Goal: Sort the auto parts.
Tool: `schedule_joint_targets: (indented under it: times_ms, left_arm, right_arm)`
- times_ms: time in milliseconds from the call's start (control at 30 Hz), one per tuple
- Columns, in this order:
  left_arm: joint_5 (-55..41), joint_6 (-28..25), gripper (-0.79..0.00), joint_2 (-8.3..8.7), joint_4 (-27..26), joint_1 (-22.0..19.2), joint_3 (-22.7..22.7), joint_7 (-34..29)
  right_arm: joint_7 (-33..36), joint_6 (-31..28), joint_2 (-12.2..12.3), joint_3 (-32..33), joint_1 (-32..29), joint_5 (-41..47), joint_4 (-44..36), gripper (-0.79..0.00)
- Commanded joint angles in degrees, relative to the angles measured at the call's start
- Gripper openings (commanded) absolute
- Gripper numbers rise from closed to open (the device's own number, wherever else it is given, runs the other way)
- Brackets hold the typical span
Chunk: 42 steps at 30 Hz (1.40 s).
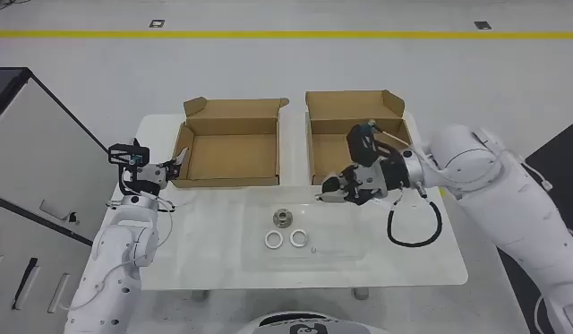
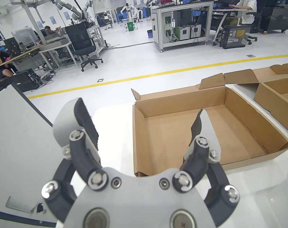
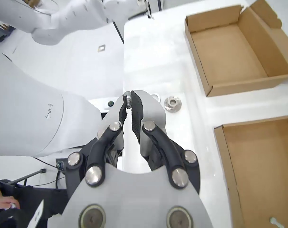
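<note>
My right gripper [image 3: 128, 100] is shut on a small threaded bolt [image 3: 128, 100], held above the white table [image 1: 224, 244] just in front of the right cardboard box [image 1: 354, 141]; the same gripper [image 1: 327, 191] appears in the top view. A metal flanged hub [image 1: 284, 216] [image 3: 172, 103] lies on the table, with two white rings [image 1: 286, 239] nearer the front edge. A small metal part [image 3: 276, 221] lies in the right box. My left gripper [image 2: 144, 119] [image 1: 176, 166] hangs open and empty beside the left cardboard box [image 1: 228, 146] [image 2: 205, 129].
A black cable loop [image 1: 414, 231] hangs from the right arm over the table's right side. A grey cabinet [image 1: 36, 155] stands close to the table's left edge. The two boxes sit side by side along the table's far half.
</note>
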Motion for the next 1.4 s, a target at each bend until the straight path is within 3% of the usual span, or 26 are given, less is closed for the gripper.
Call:
schedule_joint_targets:
  times_ms: [0,100,300,800,967,1367]
  left_arm:
    - [0.00,0.00,0.000,0.00,0.00,0.00,0.00,0.00]
    - [0.00,0.00,0.000,0.00,0.00,0.00,0.00,0.00]
    - [0.00,0.00,0.000,0.00,0.00,0.00,0.00,0.00]
    - [0.00,0.00,0.000,0.00,0.00,0.00,0.00,0.00]
    - [0.00,0.00,0.000,0.00,0.00,0.00,0.00,0.00]
    - [0.00,0.00,0.000,0.00,0.00,0.00,0.00,0.00]
  right_arm:
    - [-5.37,-5.39,0.97,-0.63,-0.35,-0.02,1.07,-0.785]
    - [-12.44,-12.44,2.49,-2.30,-0.24,-0.94,2.93,-0.785]
    - [-12.44,-12.44,3.49,-1.84,0.72,7.09,0.77,-0.785]
    - [-12.47,-11.78,3.69,-2.30,0.92,4.34,0.67,-0.785]
    - [-18.17,-11.83,2.79,-2.47,0.90,6.10,0.17,-0.785]
    - [-19.59,-12.44,-1.44,-9.05,9.15,21.35,1.70,-0.785]
